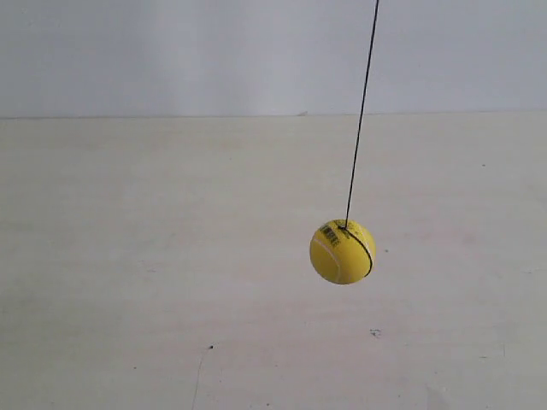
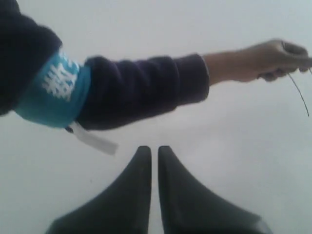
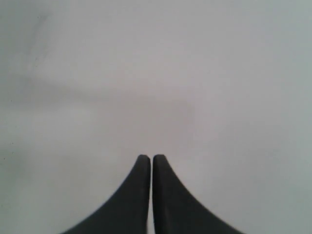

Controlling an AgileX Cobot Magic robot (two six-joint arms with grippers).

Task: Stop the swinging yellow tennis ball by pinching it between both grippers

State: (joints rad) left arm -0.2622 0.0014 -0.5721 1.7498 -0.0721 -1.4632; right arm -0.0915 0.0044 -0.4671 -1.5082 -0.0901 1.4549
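Observation:
The yellow tennis ball (image 1: 342,251) hangs on a thin dark string (image 1: 361,111) over the pale table, right of centre in the exterior view; the string leans toward the upper right. No arm or gripper shows in that view. In the left wrist view my left gripper (image 2: 154,149) is shut, its black tips nearly touching with nothing between them. My right gripper (image 3: 149,157) is shut too, over bare pale surface. Neither wrist view shows the ball.
A person's arm in a dark sleeve (image 2: 136,87) with a blue patch reaches across the left wrist view; the hand (image 2: 265,61) holds a thin string (image 2: 298,92). The pale table (image 1: 128,256) meets a white wall (image 1: 171,51) behind.

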